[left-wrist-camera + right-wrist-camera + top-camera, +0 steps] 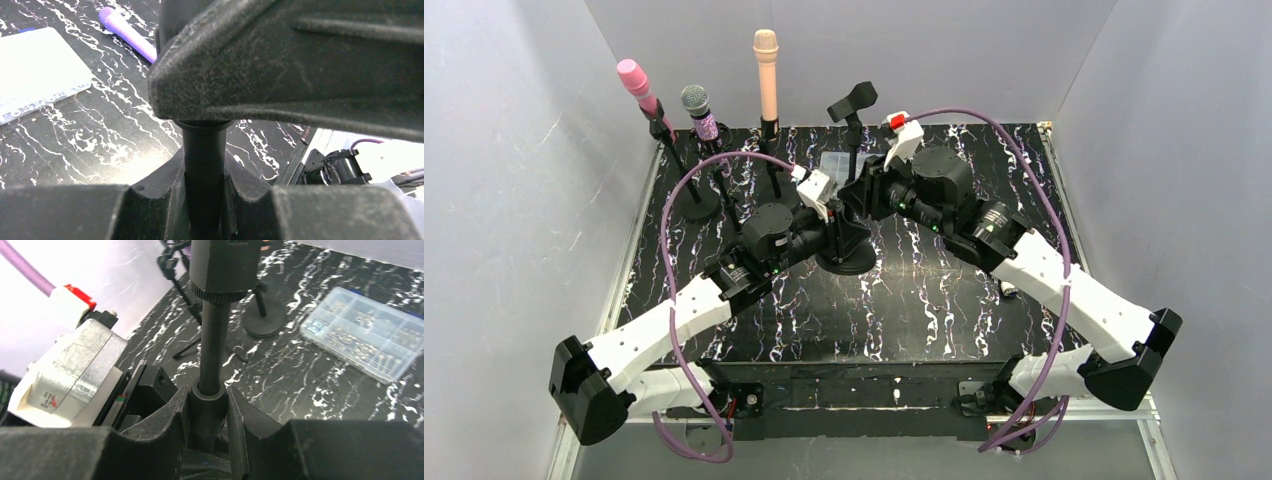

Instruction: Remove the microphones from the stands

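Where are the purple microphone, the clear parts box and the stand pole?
purple microphone [131, 36]: left wrist view, on its handle.
clear parts box [367, 332]: right wrist view, on its lid.
stand pole [212, 350]: right wrist view, on the bare shaft.

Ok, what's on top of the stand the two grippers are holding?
Only an empty black clip tops the stand pole; nothing sits in it. The left gripper and right gripper clamp the pole low down, hiding much of its base.
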Controlling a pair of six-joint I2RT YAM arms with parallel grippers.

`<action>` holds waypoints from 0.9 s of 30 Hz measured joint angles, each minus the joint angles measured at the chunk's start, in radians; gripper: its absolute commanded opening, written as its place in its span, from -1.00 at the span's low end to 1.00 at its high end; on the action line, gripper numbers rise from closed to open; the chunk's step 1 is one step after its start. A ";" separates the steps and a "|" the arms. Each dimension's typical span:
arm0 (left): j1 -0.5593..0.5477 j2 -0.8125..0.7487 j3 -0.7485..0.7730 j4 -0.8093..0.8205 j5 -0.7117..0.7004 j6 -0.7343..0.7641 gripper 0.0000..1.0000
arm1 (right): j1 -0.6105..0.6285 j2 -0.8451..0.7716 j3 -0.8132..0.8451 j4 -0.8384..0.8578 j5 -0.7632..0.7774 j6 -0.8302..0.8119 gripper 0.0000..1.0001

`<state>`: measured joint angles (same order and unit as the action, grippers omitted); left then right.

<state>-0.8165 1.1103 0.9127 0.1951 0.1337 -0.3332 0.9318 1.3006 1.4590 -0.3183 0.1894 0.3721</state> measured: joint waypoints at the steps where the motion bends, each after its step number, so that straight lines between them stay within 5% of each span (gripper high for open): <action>1: 0.000 -0.006 0.000 -0.003 0.005 -0.003 -1.00 | -0.015 -0.003 -0.001 0.005 -0.047 -0.009 -0.67; 14: -0.010 -0.082 0.000 -0.005 0.193 -0.053 -1.00 | -0.315 -0.080 -0.221 0.427 -0.935 0.127 -0.56; 17: -0.010 -0.090 0.000 -0.002 0.240 -0.065 -1.00 | -0.345 -0.058 -0.255 0.577 -1.064 0.200 -0.25; 22: -0.010 -0.109 0.000 -0.002 0.255 -0.071 -1.00 | -0.374 -0.042 -0.264 0.682 -1.126 0.240 0.88; 27: -0.010 -0.137 0.000 0.008 0.212 -0.056 -1.00 | -0.399 -0.068 -0.257 0.579 -1.040 0.153 0.96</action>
<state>-0.8265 0.9730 0.9127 0.2028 0.3454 -0.3889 0.5331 1.2331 1.2015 0.2611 -0.8505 0.5247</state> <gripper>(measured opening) 0.193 0.976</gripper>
